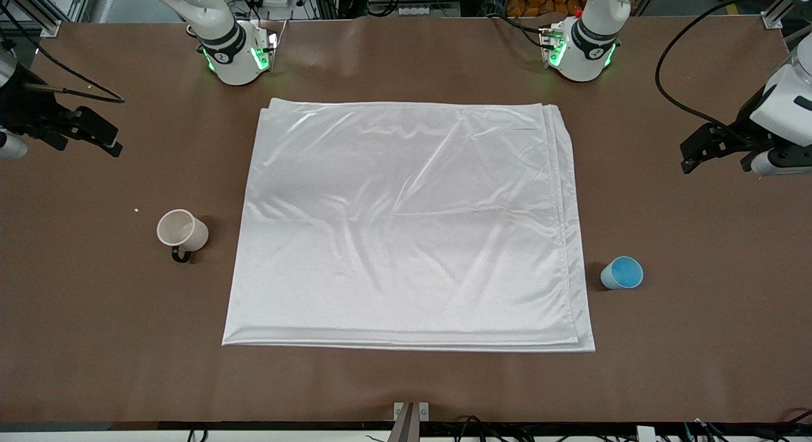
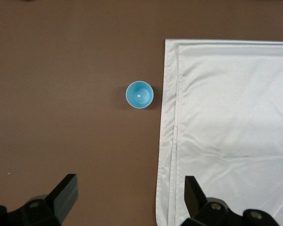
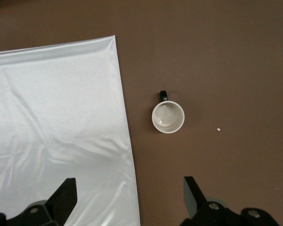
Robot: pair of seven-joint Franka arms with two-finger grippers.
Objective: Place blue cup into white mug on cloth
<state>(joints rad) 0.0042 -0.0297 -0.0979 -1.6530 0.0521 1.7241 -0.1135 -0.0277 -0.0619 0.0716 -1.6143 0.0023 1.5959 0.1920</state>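
Blue cup (image 2: 139,94) on table, clear of open left jaws.

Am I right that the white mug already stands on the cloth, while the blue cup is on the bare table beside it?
Not quite: the white mug is off the cloth, upright on the bare table toward the right arm's end, as the front view shows. The blue cup does stand on the bare table beside the cloth, toward the left arm's end.

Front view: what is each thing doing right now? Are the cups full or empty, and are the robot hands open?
blue cup: upright, empty, on the table
white mug: upright, empty, on the table
cloth: folded flat, nothing on it
left gripper: open, empty, waiting
right gripper: open, empty, waiting
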